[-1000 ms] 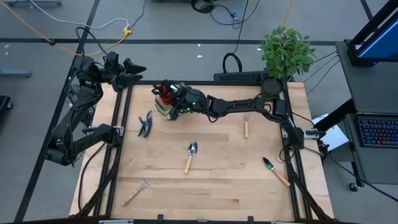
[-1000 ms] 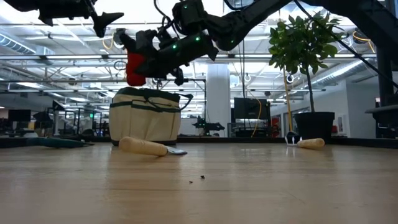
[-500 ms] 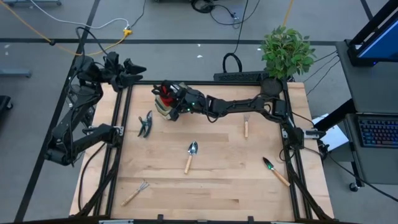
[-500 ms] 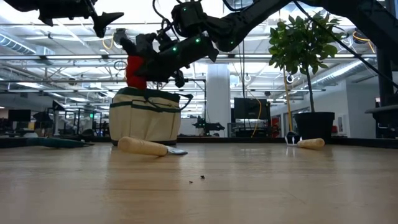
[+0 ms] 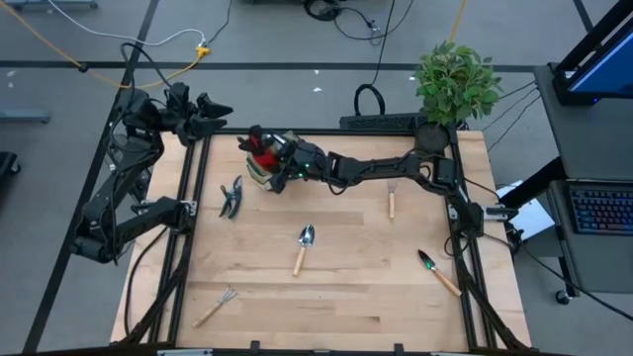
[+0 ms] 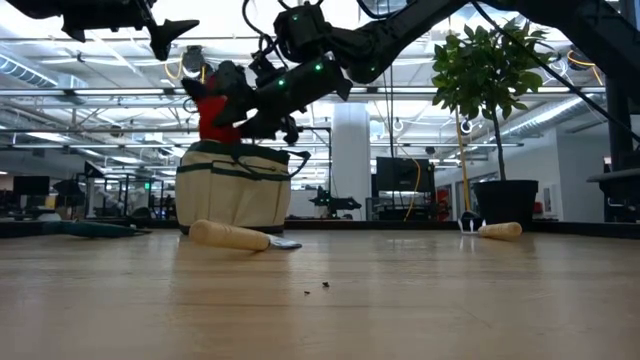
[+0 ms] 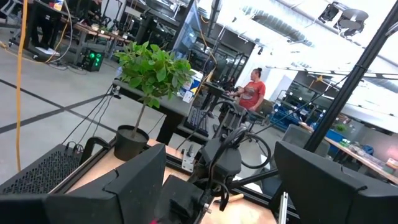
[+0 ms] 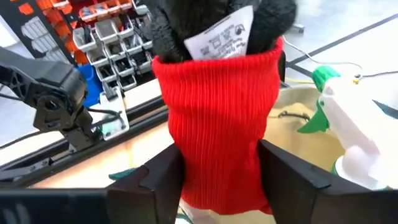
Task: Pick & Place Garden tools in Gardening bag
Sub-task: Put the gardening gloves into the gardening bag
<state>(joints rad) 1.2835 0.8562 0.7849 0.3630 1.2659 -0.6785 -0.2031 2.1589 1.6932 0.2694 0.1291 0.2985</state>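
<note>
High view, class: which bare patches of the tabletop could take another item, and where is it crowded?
Bare wood lies between the silver trowel and the small rake, and between that trowel and the green-bladed trowel. Crowded: the far left corner, with the beige fabric bag, dark shears and right tool.

Ribbed red knit gloves (image 8: 217,134), beige cloth bag (image 6: 233,188)

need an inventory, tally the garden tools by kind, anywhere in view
trowels: 2
fork: 1
rake: 1
shears: 1
gloves: 1 bundle, between the right gripper's fingers over the bag
spray bottle: 1, in the bag
total: 7
</note>
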